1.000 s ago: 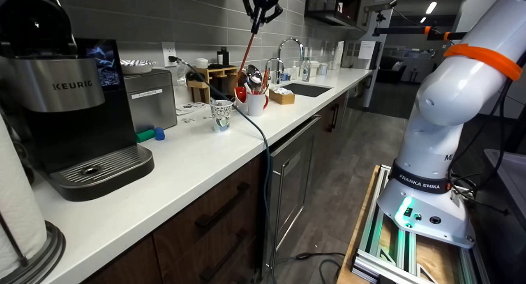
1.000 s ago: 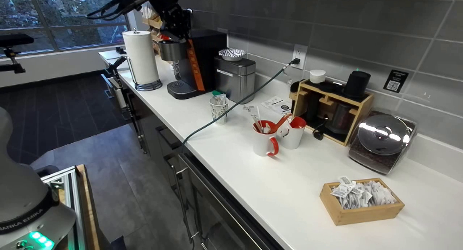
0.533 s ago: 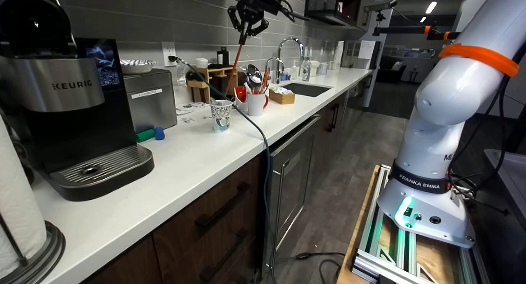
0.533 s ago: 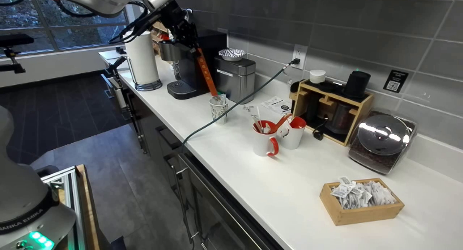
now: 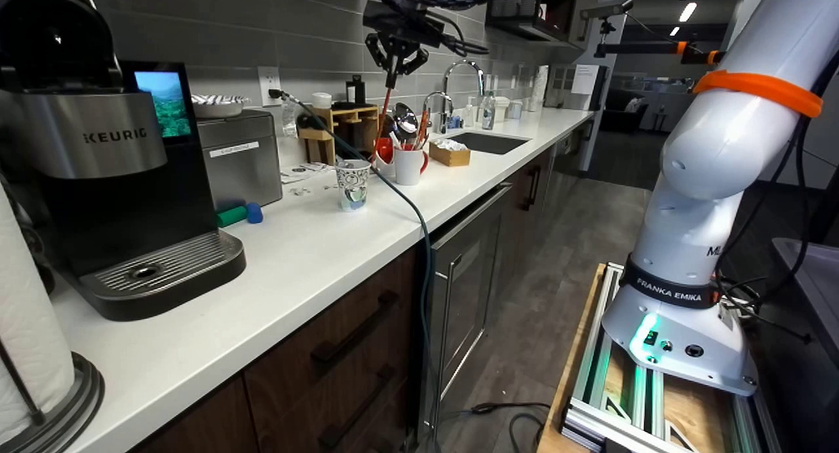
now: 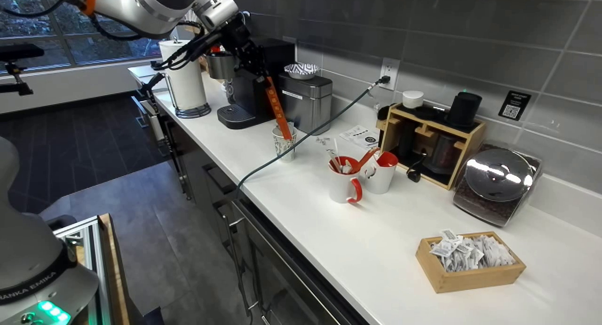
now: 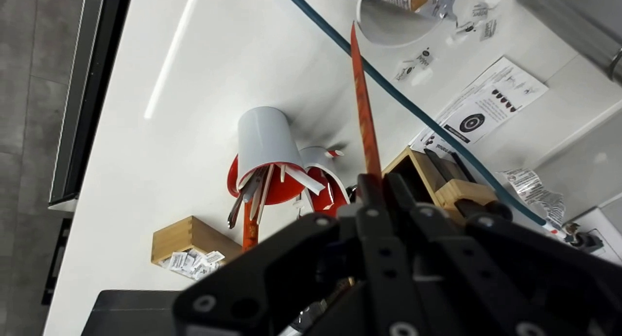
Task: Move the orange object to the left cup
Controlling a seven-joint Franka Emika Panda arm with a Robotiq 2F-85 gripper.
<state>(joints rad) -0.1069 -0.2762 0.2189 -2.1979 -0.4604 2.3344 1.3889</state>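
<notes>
Gripper pinching an orange strip, the strip's lower end near the patterned paper cup.

The jaws are drawn together on the strip's upper end, and in both exterior views it slants down from there. At the upper centre of the wrist view, its tip shows at the edge of the cup's rim; whether the two touch cannot be told. The strip crosses the cable in that view. The cup stands upright on the white surface, a wrapper inside. Near the centre of an exterior view, a white mug with a red handle holds another orange piece and stirrers, and a second mug, red within, is just beside it. A wooden box filled with packets sits at that frame's lower right.
</notes>
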